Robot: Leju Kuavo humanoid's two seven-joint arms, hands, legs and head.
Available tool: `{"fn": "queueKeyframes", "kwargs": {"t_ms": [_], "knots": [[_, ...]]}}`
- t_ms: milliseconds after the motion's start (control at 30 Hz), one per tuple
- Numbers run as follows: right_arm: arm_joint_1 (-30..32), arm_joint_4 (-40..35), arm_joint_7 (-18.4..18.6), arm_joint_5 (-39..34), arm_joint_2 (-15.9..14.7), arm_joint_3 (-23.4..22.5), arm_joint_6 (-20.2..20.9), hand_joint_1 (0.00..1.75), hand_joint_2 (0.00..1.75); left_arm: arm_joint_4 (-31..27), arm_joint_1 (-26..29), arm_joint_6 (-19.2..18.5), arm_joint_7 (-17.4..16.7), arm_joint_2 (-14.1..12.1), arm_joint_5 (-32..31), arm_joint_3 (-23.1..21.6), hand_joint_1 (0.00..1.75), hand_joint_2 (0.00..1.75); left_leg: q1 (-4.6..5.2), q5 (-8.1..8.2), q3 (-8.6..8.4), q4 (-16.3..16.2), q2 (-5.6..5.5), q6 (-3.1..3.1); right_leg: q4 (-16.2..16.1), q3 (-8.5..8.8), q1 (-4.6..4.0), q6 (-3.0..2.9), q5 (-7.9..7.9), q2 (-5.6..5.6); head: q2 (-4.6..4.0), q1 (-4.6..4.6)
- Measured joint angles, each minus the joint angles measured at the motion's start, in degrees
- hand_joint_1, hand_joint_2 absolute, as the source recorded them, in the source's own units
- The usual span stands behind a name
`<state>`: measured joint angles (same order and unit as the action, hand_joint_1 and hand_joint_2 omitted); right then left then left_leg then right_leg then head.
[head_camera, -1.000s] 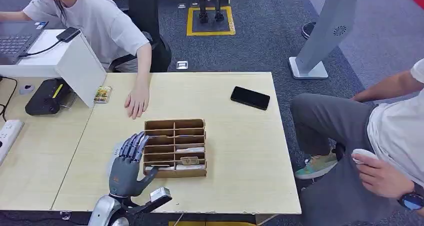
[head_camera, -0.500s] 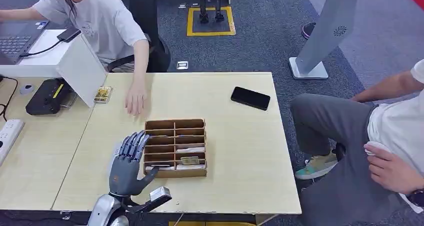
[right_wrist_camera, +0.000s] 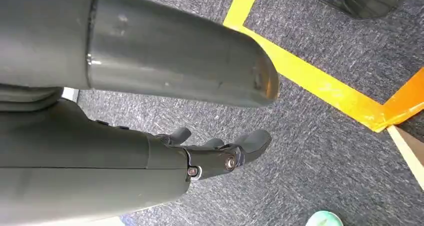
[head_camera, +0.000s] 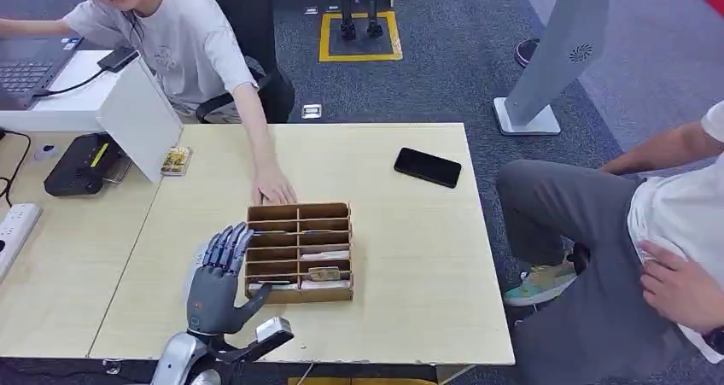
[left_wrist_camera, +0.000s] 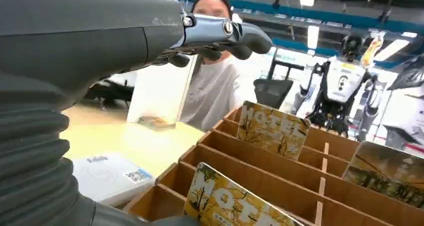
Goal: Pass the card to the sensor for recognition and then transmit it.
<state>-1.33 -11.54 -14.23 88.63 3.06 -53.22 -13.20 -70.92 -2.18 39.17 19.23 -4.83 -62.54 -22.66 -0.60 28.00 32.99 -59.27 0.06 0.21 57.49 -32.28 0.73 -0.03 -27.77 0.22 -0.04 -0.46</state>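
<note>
1. The robot's left hand (head_camera: pixel 215 282), dark grey with a metallic sheen, is hovering at the near left corner of the wooden box (head_camera: pixel 341 209), its fingers close together and straight and holding nothing, its thumb reaching toward the box's front wall.
2. The right hand (right_wrist_camera: pixel 220 153) is hanging over grey speckled carpet crossed by yellow tape, its fingers loosely apart and holding nothing.
3. The box is sitting on a pale wooden table (head_camera: pixel 410 257); it is a shallow brown tray split by thin partitions into two columns of narrow slots.
4. Cards are standing in the near slots; the left wrist view is showing one glossy card (left_wrist_camera: pixel 272 130) with rounded corners, printed in yellow and brown with large pale lettering.
5. A flat white square pad (left_wrist_camera: pixel 111 177) is lying on the table just beside the box's left side, under the left hand.
6. Beyond the box, a person's hand (head_camera: pixel 273 185) is now resting at the box's far left corner; a second ago it was lying farther left on the table.
7. A black phone (head_camera: pixel 427 166) is lying flat toward the table's far right.
8. Another card (head_camera: pixel 175 160) is lying at the far left edge, beside a slanted white panel (head_camera: pixel 137 116).
</note>
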Motion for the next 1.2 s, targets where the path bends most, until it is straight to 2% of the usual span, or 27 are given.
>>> {"fn": "queueKeyframes", "kwargs": {"t_ms": [233,500,800,1200], "knots": [[-0.1,0.0,-0.2,0.0,0.0,-0.1,0.0,0.00,0.00,-2.0,0.7,-5.7,4.9,-3.7,9.1,-5.3,0.00,1.75,-0.01,0.00,0.02,0.0,0.01,0.00,0.0,-0.02,-0.01,0.00,0.00,0.02,0.00,0.00],[-0.3,0.0,-0.4,0.0,0.0,-0.1,0.1,0.00,0.00,-5.2,1.4,-11.0,9.3,-6.8,13.9,-8.0,0.00,1.75,-0.01,0.00,0.04,0.0,0.01,0.00,0.0,-0.04,-0.01,0.00,-0.01,0.02,0.00,-0.02],[-0.3,0.0,-0.4,0.1,0.0,-0.1,0.1,0.00,0.00,-7.1,1.8,-11.6,9.6,-8.1,14.4,-8.5,0.00,1.75,-0.01,0.00,0.03,0.0,0.01,0.00,0.0,-0.03,-0.01,0.00,-0.01,0.01,0.00,-0.02],[-0.3,0.0,-0.4,0.1,0.0,-0.1,0.1,0.00,0.00,-7.5,1.9,-11.6,9.6,-8.5,14.4,-8.7,0.00,1.75,-0.01,0.00,0.04,0.0,0.00,0.00,0.0,-0.04,-0.01,0.00,-0.01,0.01,0.00,0.00]]}}
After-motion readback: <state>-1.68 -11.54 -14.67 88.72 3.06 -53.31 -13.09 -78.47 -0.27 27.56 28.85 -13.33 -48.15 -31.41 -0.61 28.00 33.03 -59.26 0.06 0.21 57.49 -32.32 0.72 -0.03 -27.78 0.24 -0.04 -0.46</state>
